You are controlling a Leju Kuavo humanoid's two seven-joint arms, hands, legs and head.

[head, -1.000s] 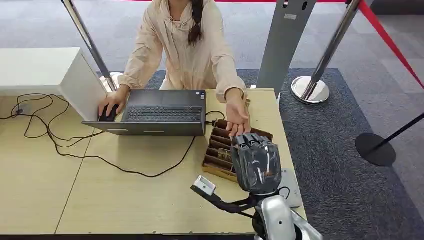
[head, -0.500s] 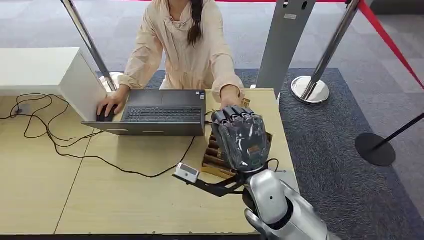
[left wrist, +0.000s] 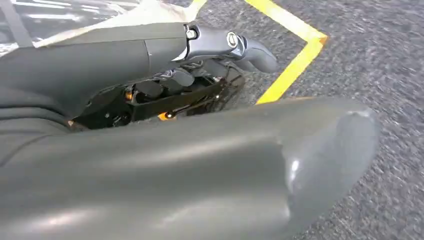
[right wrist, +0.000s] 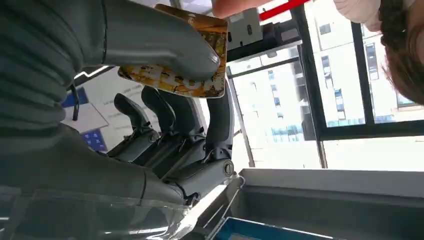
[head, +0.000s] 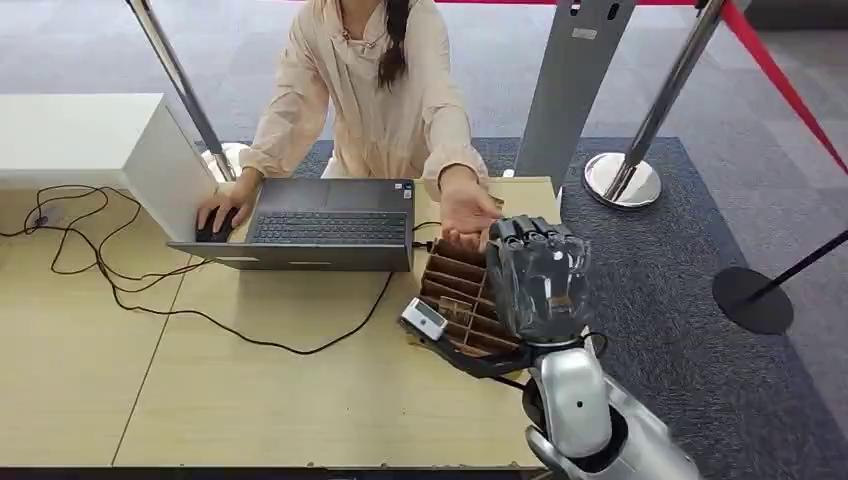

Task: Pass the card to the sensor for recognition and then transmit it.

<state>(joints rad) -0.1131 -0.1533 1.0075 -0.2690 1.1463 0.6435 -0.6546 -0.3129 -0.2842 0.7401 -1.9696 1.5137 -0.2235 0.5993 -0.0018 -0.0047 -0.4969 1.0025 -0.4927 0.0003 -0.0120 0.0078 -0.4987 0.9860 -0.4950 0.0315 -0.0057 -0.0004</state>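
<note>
Card (right wrist: 187,75): yellow-patterned, pinched between thumb and fingers of right robot hand (head: 538,278), raised over the surface's right edge beside a person's open palm (head: 465,210). Left robot hand (left wrist: 215,60): hanging, fingers open, holding nothing.

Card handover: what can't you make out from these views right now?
- Card: right wrist view, print too blurred to read; thumb covers much of it. In the head view, the right hand hides it.
- Person's hand: contact with the card unclear; cut off by the right wrist view's edge.
- Left hand: fingers partly hidden behind its thumb.
</note>
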